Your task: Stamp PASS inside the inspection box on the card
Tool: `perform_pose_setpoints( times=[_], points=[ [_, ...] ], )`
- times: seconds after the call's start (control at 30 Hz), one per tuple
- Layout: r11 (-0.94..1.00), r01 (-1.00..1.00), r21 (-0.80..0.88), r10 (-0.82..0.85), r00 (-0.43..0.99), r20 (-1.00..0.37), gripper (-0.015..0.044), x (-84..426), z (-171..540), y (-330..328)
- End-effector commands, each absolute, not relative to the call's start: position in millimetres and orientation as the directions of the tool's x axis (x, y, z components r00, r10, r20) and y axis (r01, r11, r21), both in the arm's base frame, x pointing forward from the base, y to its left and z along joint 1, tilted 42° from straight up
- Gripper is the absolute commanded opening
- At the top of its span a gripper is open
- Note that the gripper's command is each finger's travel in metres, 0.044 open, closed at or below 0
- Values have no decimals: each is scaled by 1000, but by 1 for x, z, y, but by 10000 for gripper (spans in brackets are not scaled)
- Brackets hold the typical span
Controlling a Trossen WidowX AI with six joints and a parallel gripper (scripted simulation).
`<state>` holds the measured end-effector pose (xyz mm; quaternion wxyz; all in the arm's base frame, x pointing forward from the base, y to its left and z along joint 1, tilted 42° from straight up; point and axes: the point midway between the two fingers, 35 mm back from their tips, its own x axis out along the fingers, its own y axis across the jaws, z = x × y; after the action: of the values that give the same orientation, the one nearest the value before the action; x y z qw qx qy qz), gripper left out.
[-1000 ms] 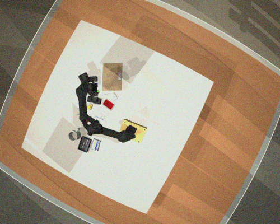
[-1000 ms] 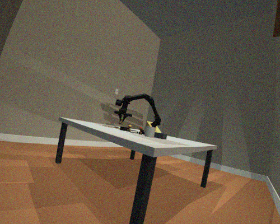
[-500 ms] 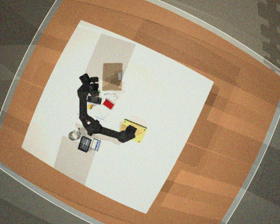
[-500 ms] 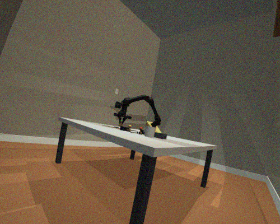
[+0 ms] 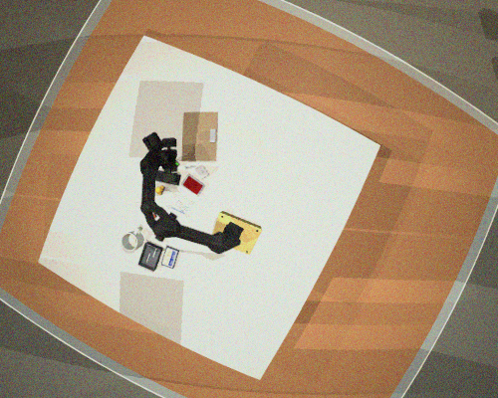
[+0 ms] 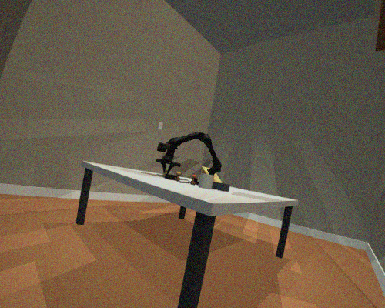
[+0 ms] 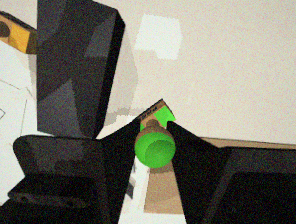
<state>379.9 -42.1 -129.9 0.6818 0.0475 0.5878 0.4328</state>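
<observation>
My gripper (image 5: 175, 165) (image 6: 165, 175) (image 7: 153, 124) is shut on a green-knobbed wooden stamp (image 7: 155, 150). Dark lettering on the stamp's base is too small to read. The fingertips are low over the table, just beside a dark upright block (image 5: 175, 183) (image 7: 75, 65). A red ink pad (image 5: 193, 184) lies right of that block in the top view. A blue-marked pad (image 5: 171, 258) lies near the mug. A white sheet with faint lines (image 5: 181, 206) shows near mid-table and partly at the left of the wrist view; I cannot tell whether it is the card. The stamp's underside is hidden.
A yellow-knobbed stamp (image 5: 159, 189) (image 6: 178, 173) stands beside the block. A brown board with a white label (image 5: 193, 139) lies beyond the gripper. A grey mug (image 5: 132, 241) (image 6: 205, 182), a dark tray (image 5: 150, 257) and a yellow plate (image 5: 252, 239) lie nearer the arm's base.
</observation>
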Motion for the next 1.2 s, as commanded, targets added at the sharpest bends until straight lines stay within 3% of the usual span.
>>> perform_pose_setpoints(
  times=[0.0,0.07,0.4,0.53,0.77,1.17],
  points=[
    [619,-531,579,650,-69,-757,0,378,-134,-37],
    [619,-531,579,650,-69,-757,0,378,-134,-37],
    [620,-534,575,647,-68,-760,259,379,-132,-40],
    [620,-534,574,646,-68,-760,259,381,-125,-47],
    [622,-530,577,646,-70,-760,259,388,-48,-115],
    [621,-530,577,646,-70,-760,259,388,-45,-117]
  ],
)
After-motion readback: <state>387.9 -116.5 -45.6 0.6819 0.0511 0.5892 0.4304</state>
